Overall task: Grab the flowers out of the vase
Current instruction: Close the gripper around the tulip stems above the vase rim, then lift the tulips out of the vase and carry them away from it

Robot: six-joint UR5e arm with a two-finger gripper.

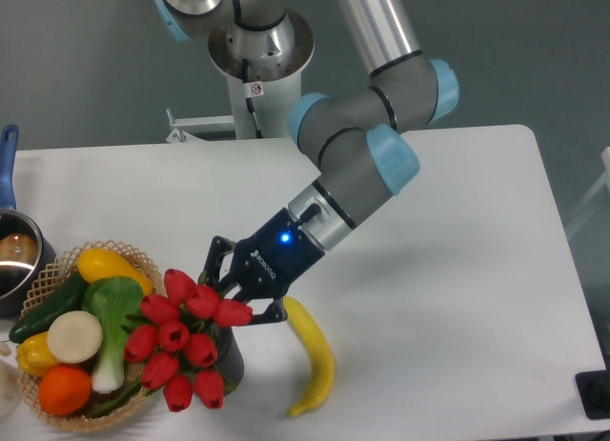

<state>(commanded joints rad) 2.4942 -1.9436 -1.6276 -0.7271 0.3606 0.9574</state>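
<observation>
The flowers [181, 341], a bunch of red tulip buds with green leaves, stand in the dark grey ribbed vase [232, 358] near the table's front left. The buds hide most of the vase; only its right side shows. My gripper [231, 296] comes in from the upper right and is at the bunch's top right. Its jaws are closed on the bunch, one finger [215, 262] above the upper buds and the other [270, 313] to their right, with two or three buds between them.
A yellow banana [313, 360] lies just right of the vase, under my wrist. A woven basket [133, 258] of vegetables and fruit touches the bunch on the left. A blue-handled pot [13, 255] sits at the left edge. The robot base [259, 50] stands behind.
</observation>
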